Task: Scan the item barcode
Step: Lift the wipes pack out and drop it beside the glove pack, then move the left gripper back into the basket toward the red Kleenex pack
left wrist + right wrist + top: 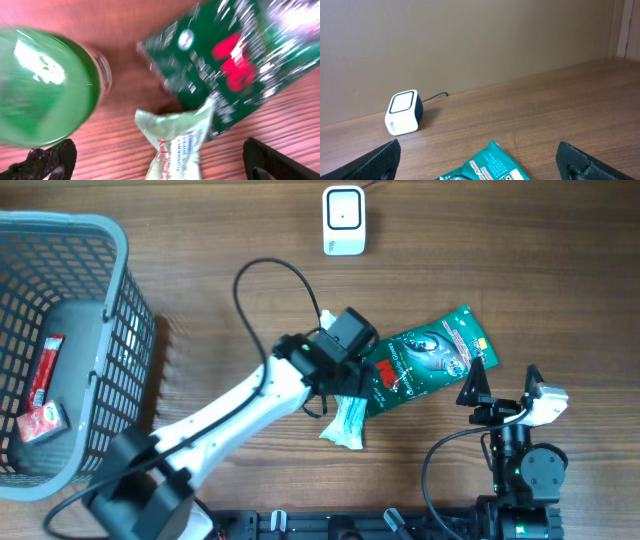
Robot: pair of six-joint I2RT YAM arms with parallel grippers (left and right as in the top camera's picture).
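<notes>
A white barcode scanner [343,220] [402,119] stands at the far edge of the table. A pale green-and-white packet [346,425] [175,145] lies flat on the wood, untouched between the wide-apart fingers of my left gripper [345,380] [162,167], which is open. A dark green foil packet [432,355] [235,65] [490,167] lies just right of it, overlapping its top end. My right gripper [503,385] [482,165] is open and empty, hovering at the green packet's right end and facing the scanner.
A grey wire basket [120,270] at the left holds red packets [45,370]. The scanner's cable [436,96] runs to the back wall. A blurred round green shape [40,85] fills the left of the left wrist view; it is a round container.
</notes>
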